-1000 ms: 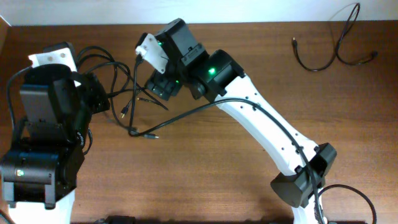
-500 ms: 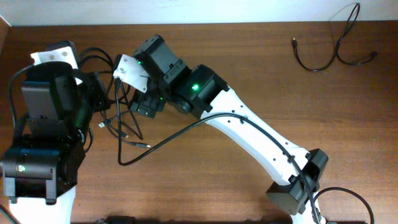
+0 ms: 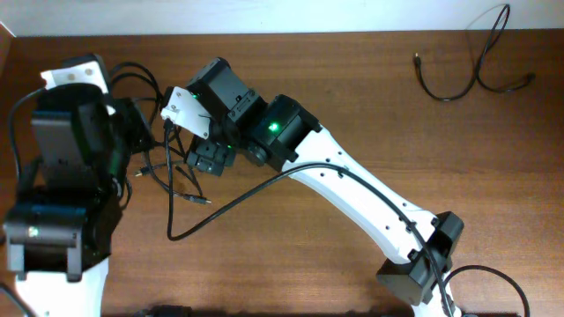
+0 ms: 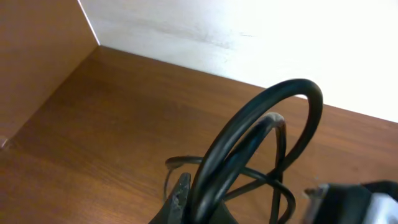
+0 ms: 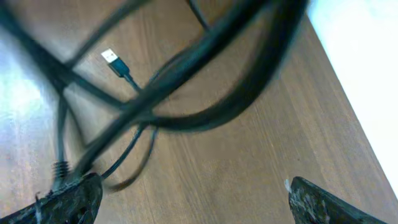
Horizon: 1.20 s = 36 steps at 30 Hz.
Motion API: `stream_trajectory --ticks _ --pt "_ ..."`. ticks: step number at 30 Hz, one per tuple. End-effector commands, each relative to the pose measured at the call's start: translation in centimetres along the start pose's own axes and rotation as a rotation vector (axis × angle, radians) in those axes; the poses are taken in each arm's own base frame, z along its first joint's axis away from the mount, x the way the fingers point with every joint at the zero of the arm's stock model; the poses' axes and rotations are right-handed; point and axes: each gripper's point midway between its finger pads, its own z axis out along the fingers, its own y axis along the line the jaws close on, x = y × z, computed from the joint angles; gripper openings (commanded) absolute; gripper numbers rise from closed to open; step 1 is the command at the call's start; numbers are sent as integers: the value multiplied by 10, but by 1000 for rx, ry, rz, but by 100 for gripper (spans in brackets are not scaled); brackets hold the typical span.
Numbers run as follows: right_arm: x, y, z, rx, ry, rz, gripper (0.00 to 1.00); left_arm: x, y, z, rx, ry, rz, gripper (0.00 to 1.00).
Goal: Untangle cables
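Observation:
A tangle of thin black cables [image 3: 166, 163] lies at the table's left, between my two arms. One loose plug tip [image 3: 204, 201] points right. My left gripper [image 4: 200, 202] is shut on a black cable loop [image 4: 273, 109] that arches up over the table. My right gripper [image 3: 208, 158] hovers over the tangle's right side. In the right wrist view it [image 5: 194, 202] is wide open and empty, with blurred cable strands [image 5: 186, 81] and a USB plug [image 5: 113, 60] beyond its fingers. One separate cable [image 3: 467, 66] lies at the far right.
A long black strand [image 3: 231, 201] curves from the tangle across the table and over the right arm. The left arm's bulky body [image 3: 66, 202] fills the left edge. A white wall [image 4: 249, 37] borders the table's far side.
My right arm has swung left and slightly toward the front, over the tangle. The cable strands and the loose plug tip have shifted left and toward the front with it.

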Motion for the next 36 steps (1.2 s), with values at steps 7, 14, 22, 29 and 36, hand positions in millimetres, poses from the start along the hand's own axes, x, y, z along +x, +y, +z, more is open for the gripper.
stream_trajectory --ticks 7,14,22,29,36 --pt "-17 35 6 -52 -35 -31 96 0 -8 28 -15 51 32 0" --pt "-15 48 26 -93 -45 -39 96 -17 -5 -24 61 -48 -1 0" --pt "-5 32 35 -28 -3 -30 4 -15 -2 -29 57 -47 -1 0" --pt "55 -133 -79 193 -46 390 4 -17 34 -30 -128 -63 -24 0" --pt "191 -246 -196 426 26 706 4 -19 80 -30 -267 -69 -105 24"
